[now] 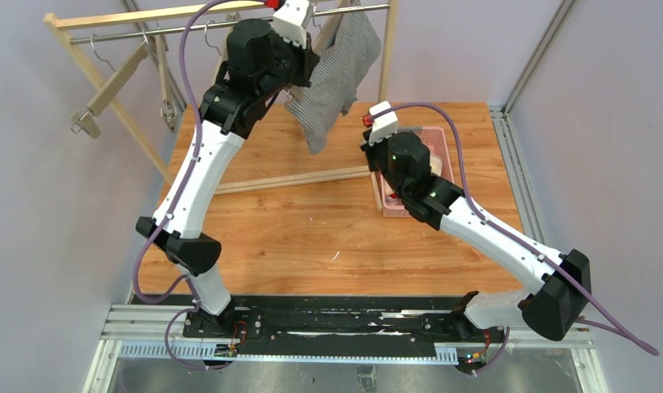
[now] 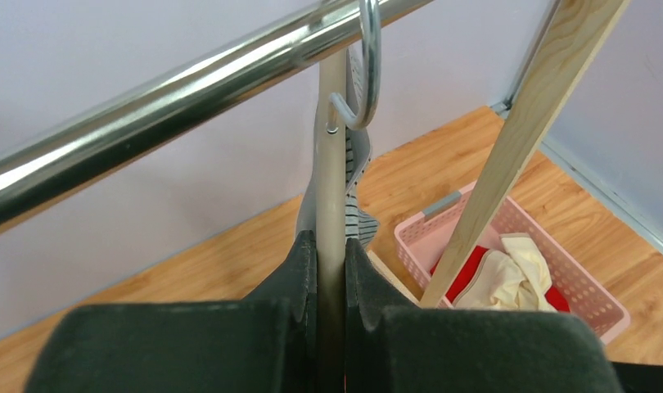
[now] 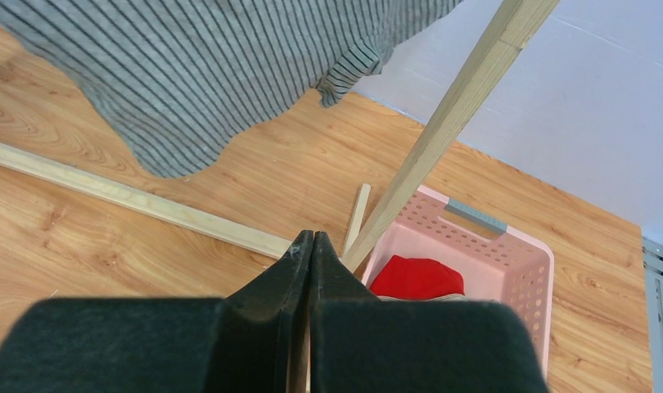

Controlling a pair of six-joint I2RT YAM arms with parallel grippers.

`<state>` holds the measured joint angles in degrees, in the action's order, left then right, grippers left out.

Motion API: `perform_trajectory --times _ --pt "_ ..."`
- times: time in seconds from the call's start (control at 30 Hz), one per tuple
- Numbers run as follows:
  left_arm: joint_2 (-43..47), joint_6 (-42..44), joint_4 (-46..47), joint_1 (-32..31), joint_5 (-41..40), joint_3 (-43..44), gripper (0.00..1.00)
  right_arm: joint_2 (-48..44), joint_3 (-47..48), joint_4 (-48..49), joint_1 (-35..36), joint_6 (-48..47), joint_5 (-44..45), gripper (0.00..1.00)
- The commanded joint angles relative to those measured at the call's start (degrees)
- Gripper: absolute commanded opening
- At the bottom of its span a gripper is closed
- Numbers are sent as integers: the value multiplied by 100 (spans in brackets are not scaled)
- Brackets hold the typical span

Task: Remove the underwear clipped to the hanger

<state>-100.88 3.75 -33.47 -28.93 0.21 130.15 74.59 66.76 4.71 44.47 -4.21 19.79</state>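
Top external view: the counter (image 1: 312, 237) carries a wooden rack with a metal rail (image 1: 148, 31) across the top. Your left arm (image 1: 205, 164) reaches up to that rail. Your right arm (image 1: 492, 233) stays low, over the pink basket (image 1: 445, 143).

Two pairs are already in the basket, the red one (image 2: 463, 274) and the cream one (image 2: 508, 274). Only the pinstriped boxers (image 1: 340, 78) are left on the rack. They hang from the rail's right end, long axis running down and slanting toward the counter.

Left wrist view: the hanger (image 2: 331, 180) sits edge-on, its hook (image 2: 369, 74) over the rail. Your left claw (image 2: 331, 246) is clamped narrow on the hanger's wooden body, one finger on each side. Striped fabric shows just beyond the hanger, on the far side from the claw. The clip itself is hidden, so you can't tell whether it's released.

Right wrist view: your right claw (image 3: 312, 246) is pinched closed with nothing in it, just beside the basket wall. The striped hem hangs above it and to the left in that view, apart from the fingers.

What matters for the next move: the boxers lie below and past your left claw, which is the nearer one. They need to come down off the hanger, and the basket sits toward the right arm. Probably the last pair to go.
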Motion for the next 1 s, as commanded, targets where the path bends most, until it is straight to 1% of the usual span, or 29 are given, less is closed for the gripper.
perform_trajectory --times 0.0,0.17,0.33,0.5,0.7,0.8,0.97 --pt "559 80 689 -16 -154 -312 0 19 -102 133 66 -45 126 1" --pt "837 91 754 -16 -193 -729 0 21 -123 135 63 -40 139 1" --pt "1249 105 1225 -16 -254 -1452 0 59 -106 111 67 -11 81 1" --pt "1416 149 1153 -16 -246 -1669 0 65 -139 94 67 38 86 1" --pt "1911 204 1386 -18 -356 -2365 0 60 -174 70 68 84 51 1" --pt "2146 262 1336 -17 -372 -2700 0 64 -204 57 67 108 51 1" --pt "2461 355 984 -16 -303 -3073 0 76 -216 48 70 139 50 1"
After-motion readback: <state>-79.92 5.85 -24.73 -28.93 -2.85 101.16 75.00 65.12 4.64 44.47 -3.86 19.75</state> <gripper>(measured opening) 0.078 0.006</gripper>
